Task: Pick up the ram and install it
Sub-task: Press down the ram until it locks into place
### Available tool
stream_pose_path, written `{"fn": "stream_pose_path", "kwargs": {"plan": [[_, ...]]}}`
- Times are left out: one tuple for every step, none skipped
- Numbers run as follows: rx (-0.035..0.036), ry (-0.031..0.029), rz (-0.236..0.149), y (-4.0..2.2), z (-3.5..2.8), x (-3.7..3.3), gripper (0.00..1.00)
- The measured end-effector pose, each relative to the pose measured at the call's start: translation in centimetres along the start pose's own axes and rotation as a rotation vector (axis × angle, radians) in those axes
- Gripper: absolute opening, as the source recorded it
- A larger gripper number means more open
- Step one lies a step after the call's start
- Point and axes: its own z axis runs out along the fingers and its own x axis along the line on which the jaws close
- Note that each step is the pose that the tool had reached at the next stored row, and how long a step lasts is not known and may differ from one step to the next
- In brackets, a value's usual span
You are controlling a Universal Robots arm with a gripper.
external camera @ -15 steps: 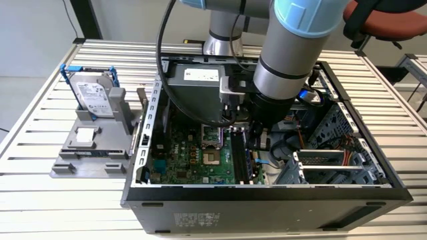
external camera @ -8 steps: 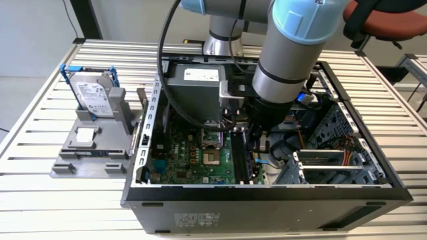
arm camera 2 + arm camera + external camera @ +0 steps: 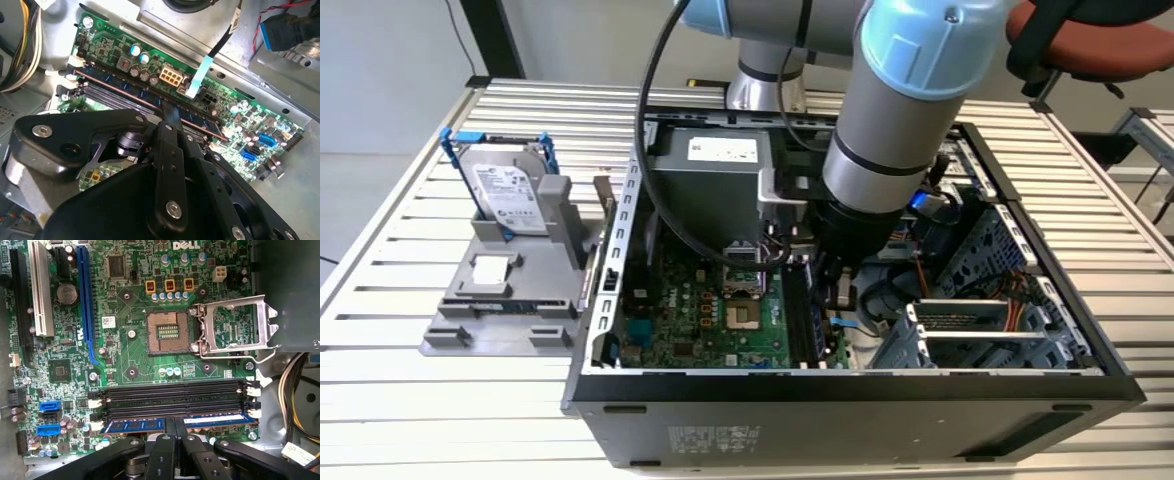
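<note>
**Sitting right on top of the ram (image 3: 135, 425): gripper (image 3: 178, 427) at mid-length, fingers pulled in narrow**

Exterior view: the arm reaches straight down into the open PC case (image 3: 854, 385), and its lower end is beside the CPU socket (image 3: 740, 315), on the side toward the exterior view's right. The memory slots run alongside the socket there. I can't really pick out the stick itself from this angle.

First wrist view: much clearer. The ram lies in the slot farthest from the CPU socket (image 3: 167, 332), with the empty black slots (image 3: 170, 395) between the two. Its long axis runs parallel to the socket's near edge. The two fingers come down side by side, nearly together, with their tips on the stick's top edge about halfway along. So the ram is directly under the gripper, not off to either side.

Second wrist view: same thing from the other side. One finger (image 3: 170, 120) meets the ram's (image 3: 117, 87) edge at its middle, and the stick runs off both ways along the slot.

My guess is it's seated or close to it. I honestly can't tell if the tips are pinching the board or just bearing down on it.
</note>
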Motion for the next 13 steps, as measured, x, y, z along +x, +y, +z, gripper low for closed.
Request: {"fn": "stream_pose_path", "kwargs": {"plan": [[-0.0001, 0.0006, 0.000, 0.00, 0.16, 0.01, 0.00], [-0.0002, 0.0014, 0.000, 0.00, 0.30, 0.02, 0.00], [-0.0003, 0.0020, 0.000, 0.00, 0.45, 0.03, 0.00], [-0.0003, 0.0016, 0.000, 0.00, 0.66, 0.03, 0.00], [-0.0003, 0.0017, 0.000, -0.01, 0.84, 0.04, 0.00], [-0.0004, 0.0023, 0.000, -0.01, 0.99, 0.03, 0.00], [-0.0007, 0.0046, 0.000, -0.02, 1.00, 0.00, 0.00], [-0.0010, 0.0060, 0.000, -0.01, 0.84, -0.03, 0.00], [-0.0003, 0.0032, 0.000, -0.01, 0.54, -0.04, 0.00], [0.0003, -0.0027, 0.000, 0.00, 0.32, -0.05, 0.00], [0.0002, -0.0015, 0.000, 0.01, -0.15, -0.04, 0.00], [0.0000, 0.0000, 0.000, 0.02, -0.67, -0.01, 0.00], [0.0000, -0.0001, 0.000, 0.02, -1.13, -0.02, 0.00]]}}
